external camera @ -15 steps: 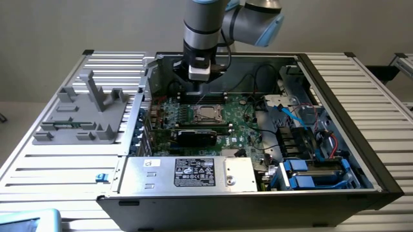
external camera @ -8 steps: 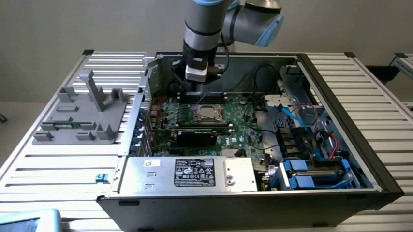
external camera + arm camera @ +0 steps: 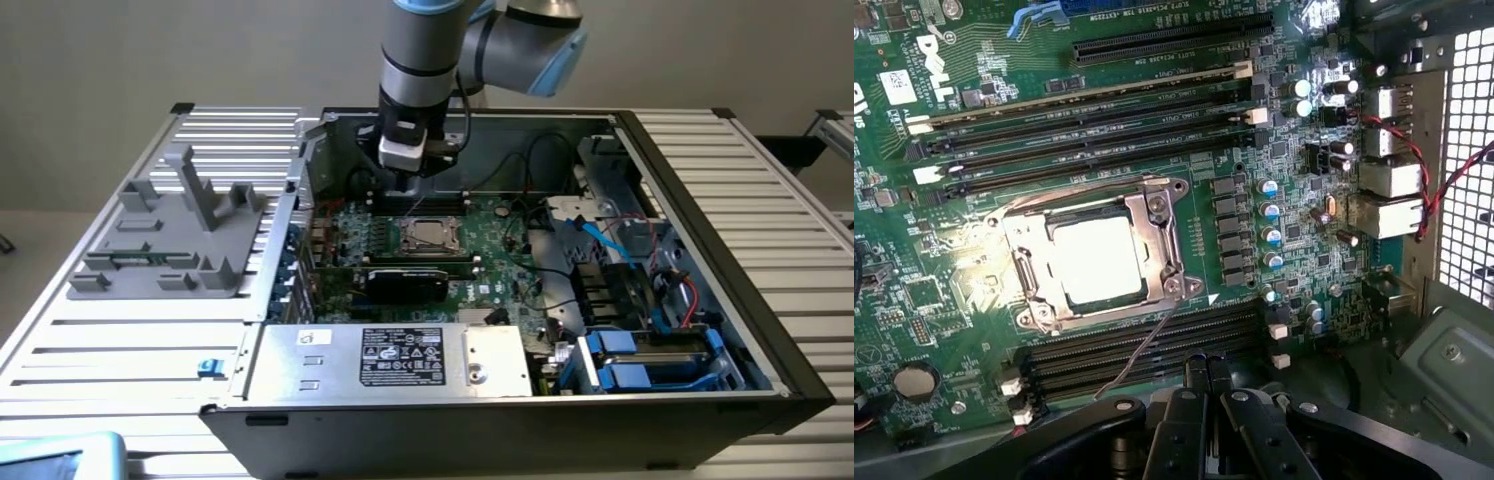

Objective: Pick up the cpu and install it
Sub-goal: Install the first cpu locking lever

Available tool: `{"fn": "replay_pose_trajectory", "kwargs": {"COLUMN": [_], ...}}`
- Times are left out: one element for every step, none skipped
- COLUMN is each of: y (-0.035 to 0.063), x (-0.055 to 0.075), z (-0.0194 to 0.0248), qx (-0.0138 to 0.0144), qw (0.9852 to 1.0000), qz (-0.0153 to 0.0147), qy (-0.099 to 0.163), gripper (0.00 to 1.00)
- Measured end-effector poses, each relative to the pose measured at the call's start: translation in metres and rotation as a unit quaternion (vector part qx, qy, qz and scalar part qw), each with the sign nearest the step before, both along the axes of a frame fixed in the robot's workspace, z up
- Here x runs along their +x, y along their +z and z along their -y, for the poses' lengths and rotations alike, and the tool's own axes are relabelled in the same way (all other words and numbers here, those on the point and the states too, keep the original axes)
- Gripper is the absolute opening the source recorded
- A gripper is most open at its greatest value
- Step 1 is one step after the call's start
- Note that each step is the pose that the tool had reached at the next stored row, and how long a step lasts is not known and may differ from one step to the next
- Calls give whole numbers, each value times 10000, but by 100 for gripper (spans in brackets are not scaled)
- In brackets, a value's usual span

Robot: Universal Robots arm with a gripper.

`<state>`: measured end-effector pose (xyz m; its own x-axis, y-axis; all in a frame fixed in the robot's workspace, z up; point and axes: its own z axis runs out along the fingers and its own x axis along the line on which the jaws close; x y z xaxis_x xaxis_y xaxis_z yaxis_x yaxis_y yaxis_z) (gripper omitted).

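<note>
Closest to the wrist camera, the tool (image 3: 1206, 372) is hanging with its fingers pressed together and nothing between them, over the motherboard (image 3: 944, 290) next to a bank of memory slots (image 3: 1074, 360). The cpu (image 3: 1099, 260) is sitting in the socket frame (image 3: 1022, 262), glaring bright under the light. In the exterior view the cpu (image 3: 430, 234) is lying near the tool (image 3: 411, 178) but clear of it, inside the open computer case (image 3: 721, 330) on the bench (image 3: 134, 340). Biggest worry, as a guess: that glare is hiding whether the chip is lying flat, and anything pushing down on a crooked chip is going to be bending socket pins. A thin lever (image 3: 1139, 352) is sticking out from the frame toward the tool and looking unlatched, so the fingers are risking snagging it or knocking it sideways. Those closed fingers are also hovering close to the slot latches and the little capacitors (image 3: 1269, 235), so a sloppy descent is asking for a chipped part.
</note>
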<state>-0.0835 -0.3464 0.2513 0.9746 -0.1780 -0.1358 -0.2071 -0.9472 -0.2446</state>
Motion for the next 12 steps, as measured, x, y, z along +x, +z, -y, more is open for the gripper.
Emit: {"fn": "replay_pose_trajectory", "kwargs": {"y": [-1,-1,-1,-2,-3,-4,-4,-6,-7,-9,-10,-11], "x": [-1,-1,-4,-6,-8,-9,-10,-11,-11,-11,-11,-11], "z": [0,1,1,3,3,3,4,3,3,3,3,3], "qx": [1,0,-1,2,9,9,9,9,9,10,9,10], "qw": [10000,10000,10000,10000,10000,9999,9997,9994,9991,9987,9981,9976], "qz": [1,0,0,0,1,0,0,0,0,0,0,1], "qy": [-1,-1,-2,13,69,152,241,334,429,519,609,699], "gripper": [12,12,12,12,12,12,12,12,12,12,12,12]}}
